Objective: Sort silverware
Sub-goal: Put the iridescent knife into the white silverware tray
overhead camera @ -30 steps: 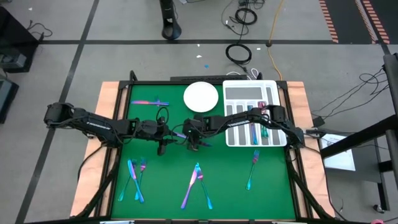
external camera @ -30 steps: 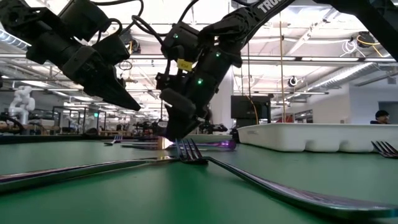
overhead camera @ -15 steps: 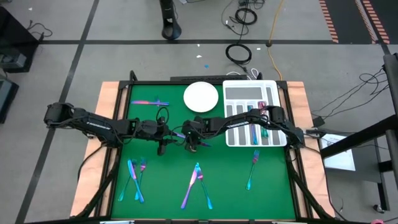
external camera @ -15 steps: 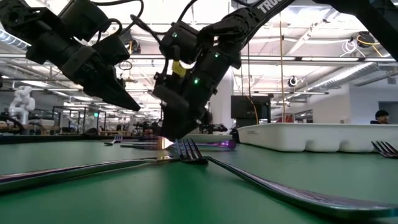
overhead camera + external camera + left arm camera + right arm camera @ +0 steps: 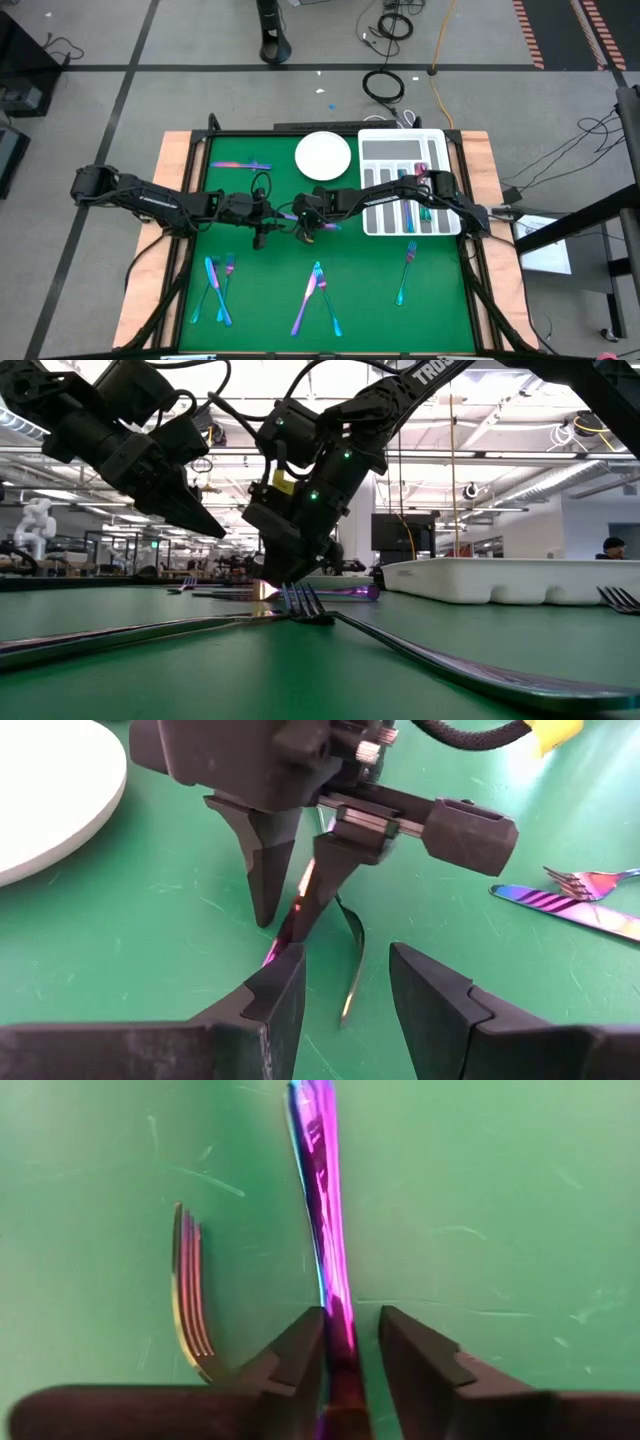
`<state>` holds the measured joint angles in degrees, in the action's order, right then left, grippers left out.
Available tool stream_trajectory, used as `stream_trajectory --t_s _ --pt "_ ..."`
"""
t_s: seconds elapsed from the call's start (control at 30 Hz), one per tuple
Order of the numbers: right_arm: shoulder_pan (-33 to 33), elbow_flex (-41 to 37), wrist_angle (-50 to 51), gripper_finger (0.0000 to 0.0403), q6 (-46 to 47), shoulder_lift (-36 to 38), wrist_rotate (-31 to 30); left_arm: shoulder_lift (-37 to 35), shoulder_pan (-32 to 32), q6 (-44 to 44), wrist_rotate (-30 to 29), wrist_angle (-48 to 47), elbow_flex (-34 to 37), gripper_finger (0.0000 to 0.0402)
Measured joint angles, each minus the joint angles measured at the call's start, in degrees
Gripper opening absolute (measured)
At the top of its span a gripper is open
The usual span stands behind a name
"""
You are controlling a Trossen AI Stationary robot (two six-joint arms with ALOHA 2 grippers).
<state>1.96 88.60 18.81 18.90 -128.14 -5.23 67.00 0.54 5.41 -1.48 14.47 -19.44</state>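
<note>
Iridescent silverware lies about the green mat: pieces at the far left (image 5: pixel 240 164), near left (image 5: pixel 216 286), near middle (image 5: pixel 315 296) and near right (image 5: pixel 404 272), and several in the white tray (image 5: pixel 410 196). At mid table my right gripper (image 5: pixel 352 1318) points steeply down, open, with its fingers on either side of a purple-pink handle (image 5: pixel 325 1230) that lies flat on the mat. A fork's tines (image 5: pixel 188 1295) lie beside it. My left gripper (image 5: pixel 345 995) hangs open just to the left (image 5: pixel 262 236), above the mat, with nothing between its fingers. My right gripper comes from above, slanting, with its fingers along the purple-pink handle. One finger (image 5: pixel 300 1348) lies against the handle's side (image 5: pixel 338 1342). The other finger (image 5: pixel 410 1360) stands a little apart, with green mat showing between. The handle rests flat on the mat.
A white round plate (image 5: pixel 323 155) sits at the far middle and the white slotted tray's rim (image 5: pixel 440 148) at the far right. A fork and a knife (image 5: pixel 590 898) lie in front of the right gripper. The two grippers stand close together.
My right gripper has rolled a little about its own axis while staying low over the handle at mid table. The silverware on the mat has kept its place.
</note>
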Motion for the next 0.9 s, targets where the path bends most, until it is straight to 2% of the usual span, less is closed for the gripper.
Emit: stream_trajectory --t_s 0.17,0.33,0.7,0.9 --pt "0.0 0.0 -0.5 0.0040 1.4 -0.1 0.4 0.0 0.0 -0.1 0.0 0.0 0.0 0.0148" --pt "0.0 0.0 -1.2 0.0007 1.5 -0.1 0.7 0.0 0.0 -0.2 0.0 0.0 0.0 0.0148" --pt "-0.1 -0.3 -8.0 0.0002 1.4 -0.4 1.0 0.0 0.0 -0.2 0.0 0.0 0.0 0.0148" --pt "1.3 -0.3 -9.8 0.0002 0.2 -0.5 -2.0 0.0 0.0 -0.2 0.0 -0.1 0.0 0.0148"
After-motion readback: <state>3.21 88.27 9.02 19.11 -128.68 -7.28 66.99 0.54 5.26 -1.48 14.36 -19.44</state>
